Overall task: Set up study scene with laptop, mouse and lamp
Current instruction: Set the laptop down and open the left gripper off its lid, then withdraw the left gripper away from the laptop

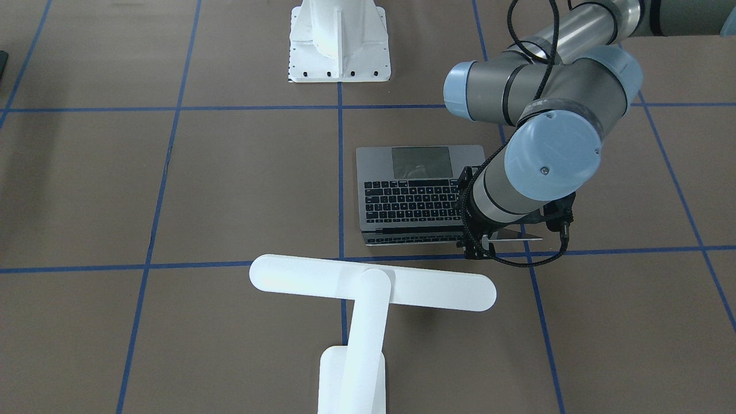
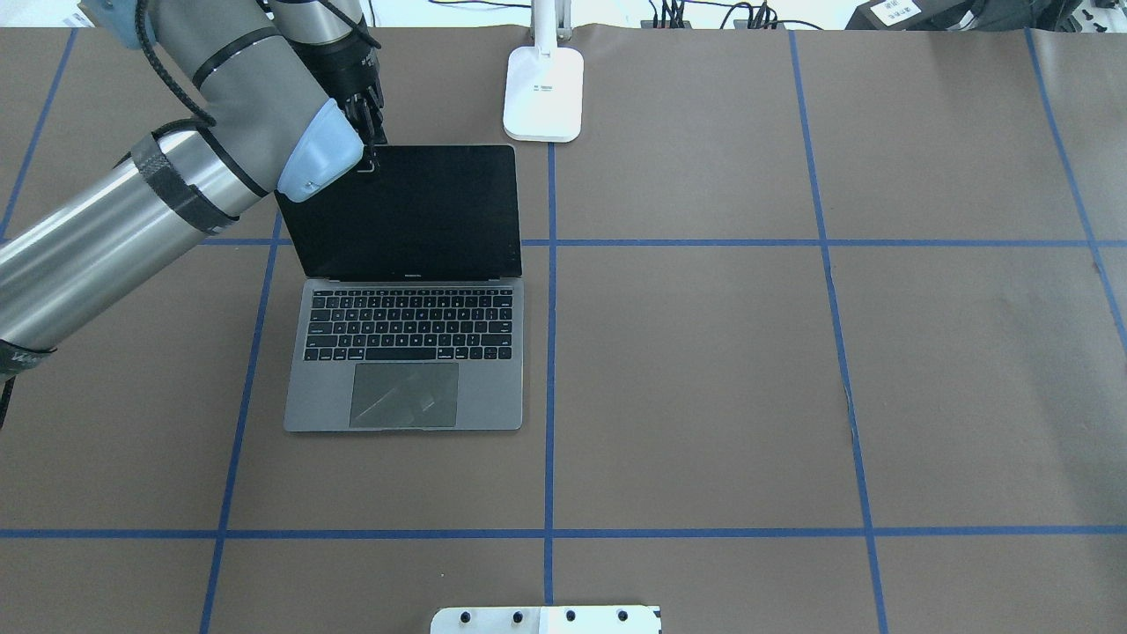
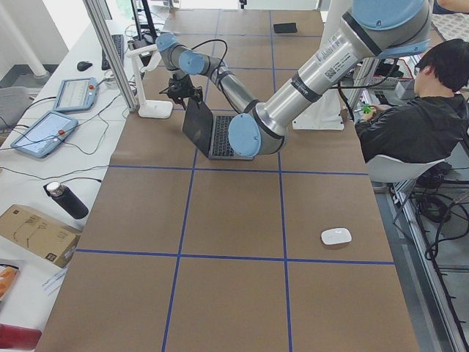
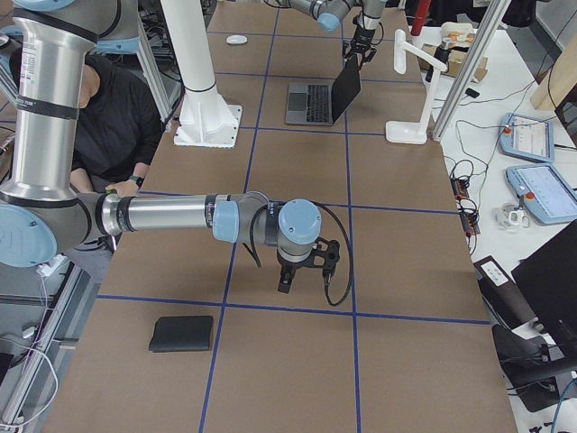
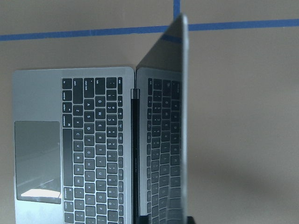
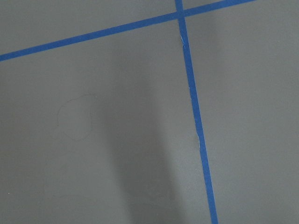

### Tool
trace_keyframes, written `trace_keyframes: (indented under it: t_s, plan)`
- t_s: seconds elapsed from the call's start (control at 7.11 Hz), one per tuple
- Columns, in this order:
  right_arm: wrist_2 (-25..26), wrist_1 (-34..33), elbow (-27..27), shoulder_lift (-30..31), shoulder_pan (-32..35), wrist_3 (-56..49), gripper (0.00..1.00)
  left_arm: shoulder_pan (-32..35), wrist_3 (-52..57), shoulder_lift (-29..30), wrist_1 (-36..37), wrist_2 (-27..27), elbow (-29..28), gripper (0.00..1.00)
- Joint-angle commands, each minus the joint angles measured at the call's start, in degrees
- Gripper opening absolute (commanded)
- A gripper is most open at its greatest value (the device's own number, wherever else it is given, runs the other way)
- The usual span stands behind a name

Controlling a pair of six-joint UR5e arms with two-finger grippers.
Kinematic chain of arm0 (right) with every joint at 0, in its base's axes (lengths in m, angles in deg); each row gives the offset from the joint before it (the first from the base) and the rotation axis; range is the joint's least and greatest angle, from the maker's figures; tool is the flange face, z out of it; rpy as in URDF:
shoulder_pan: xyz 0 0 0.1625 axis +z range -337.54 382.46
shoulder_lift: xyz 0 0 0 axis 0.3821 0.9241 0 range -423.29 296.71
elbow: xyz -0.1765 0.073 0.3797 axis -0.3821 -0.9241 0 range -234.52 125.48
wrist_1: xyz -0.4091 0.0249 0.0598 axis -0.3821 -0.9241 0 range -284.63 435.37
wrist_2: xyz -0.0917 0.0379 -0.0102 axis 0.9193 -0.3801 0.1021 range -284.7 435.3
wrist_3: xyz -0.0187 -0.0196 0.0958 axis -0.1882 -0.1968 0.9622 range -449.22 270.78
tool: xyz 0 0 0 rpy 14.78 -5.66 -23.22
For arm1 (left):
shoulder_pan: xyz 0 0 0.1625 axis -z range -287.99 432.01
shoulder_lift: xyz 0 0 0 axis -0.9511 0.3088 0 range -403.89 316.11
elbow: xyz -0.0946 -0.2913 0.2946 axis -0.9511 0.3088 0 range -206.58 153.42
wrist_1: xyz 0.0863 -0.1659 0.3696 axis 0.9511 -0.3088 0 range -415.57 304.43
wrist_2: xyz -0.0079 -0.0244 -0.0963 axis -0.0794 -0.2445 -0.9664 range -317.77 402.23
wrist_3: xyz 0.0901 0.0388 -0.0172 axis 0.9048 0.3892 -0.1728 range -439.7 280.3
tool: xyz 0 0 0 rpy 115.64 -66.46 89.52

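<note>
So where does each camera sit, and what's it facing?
Front-facing: across the brown table, down on the slim grey metal laptop and white T-shaped lamp; left arm.
Overhead: behind the robot, looking down; left arm, left hand opening at the screen corner.
Exterior left: table's end; near left arm, white oval mouse.
Exterior right: opposite end; near right arm, right hand.
Left wrist: along the laptop's screen edge.
Right wrist: down at table, blue tape.
Shared: front-facing and overhead see the laptop from opposite sides.
</note>
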Motion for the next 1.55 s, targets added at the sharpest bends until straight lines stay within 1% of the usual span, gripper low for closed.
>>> trace_keyframes:
  t_s: [0.0, 0.28, 0.42, 0.56, 0.7, 0.98, 1.13, 1.27, 1.41]
  plan:
    - [-0.05, 0.01, -0.27, 0.00, 0.06, -0.01, 0.99, 0.04, -0.01, 0.08, 0.09, 0.10, 0.08, 0.99]
    - [-0.05, 0.01, -0.36, 0.00, 0.06, -0.18, 0.99, 1.09, -0.01, -0.01, 0.18, 0.80, 0.78, 0.99]
    - [-0.05, 0.01, -0.27, 0.09, 0.06, -0.18, 0.99, 1.27, 0.34, -0.88, 0.27, 2.63, 2.88, 0.99]
    - [-0.14, 0.10, -0.01, 0.00, 0.06, -0.18, 0.99, 1.36, 0.86, -3.58, 0.27, 3.26, 6.90, 0.99]
    - [-0.66, 0.18, -0.10, -0.09, -0.03, -0.18, 0.99, 3.10, 1.91, -5.79, 0.27, 3.18, 10.42, 0.99]
    - [-0.58, 0.27, 1.30, 0.00, 0.06, -0.62, 0.99, 5.73, 9.96, -10.88, 3.15, 3.26, 18.15, 0.99]
    - [-0.84, 0.19, 1.05, -0.09, 0.06, -0.19, 0.99, 7.23, 16.53, -15.00, 3.69, 3.26, 22.54, 0.99]
    - [-2.41, 0.19, 1.48, 0.00, 0.06, -0.10, 0.99, 9.42, 22.52, -17.30, 3.70, 3.35, 25.11, 0.99]
    - [-2.68, 0.19, 2.18, 0.44, 0.06, -0.36, 0.99, 10.75, 28.49, -17.93, 3.70, 3.44, 25.66, 0.99]
